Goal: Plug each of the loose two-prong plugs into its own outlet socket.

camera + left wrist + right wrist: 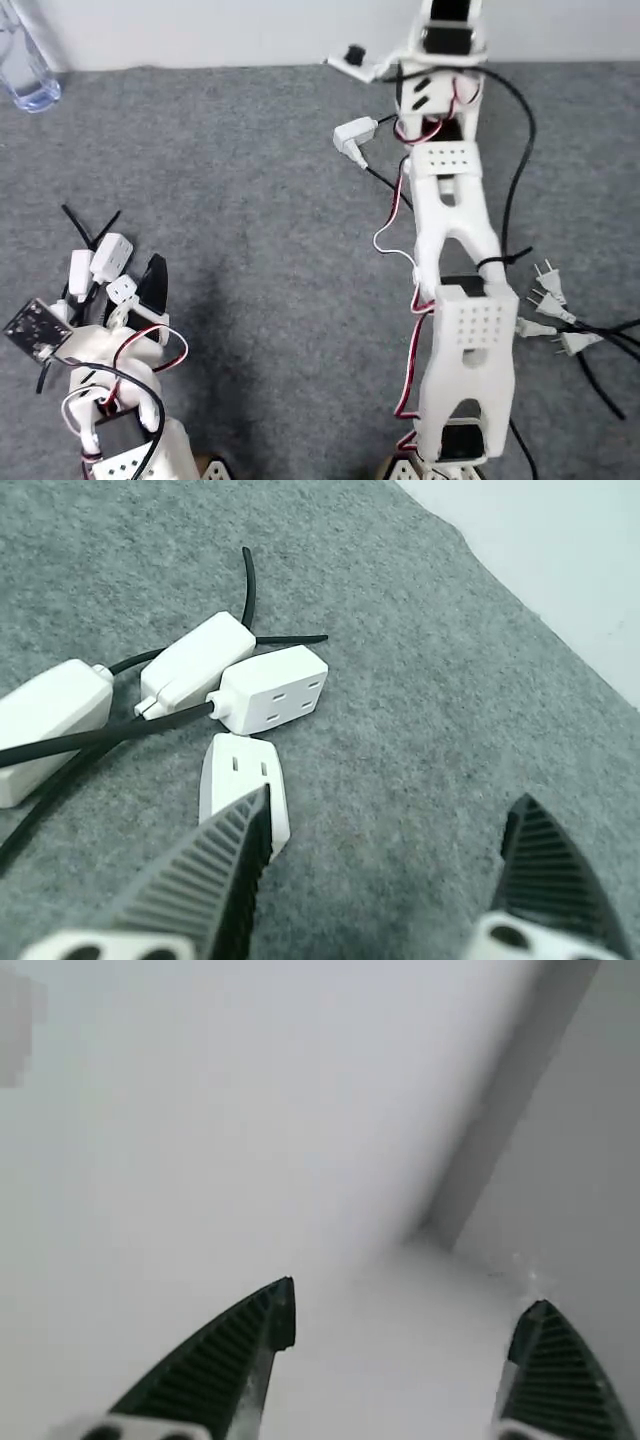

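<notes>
Several white outlet sockets (105,258) on black cords lie bunched at the table's left. My left gripper (390,850) hovers open just above them, holding nothing. One socket (243,785) lies beside one finger (235,860), and a four-slot block (270,688) sits a little farther off. Several loose two-prong plugs (548,305) lie at the right, beside my right arm (455,200). That arm stretches to the table's far edge. My right gripper (400,1350) is open and empty, facing a white wall. A white outlet socket with a plug (355,135) in it lies near the far middle.
A clear glass vessel (25,70) stands at the far left corner. Black cords (600,350) trail off the right side from the plugs. A small white and black part (352,57) of my right arm sits near the far edge. Grey carpet (260,260) covers the table between the arms.
</notes>
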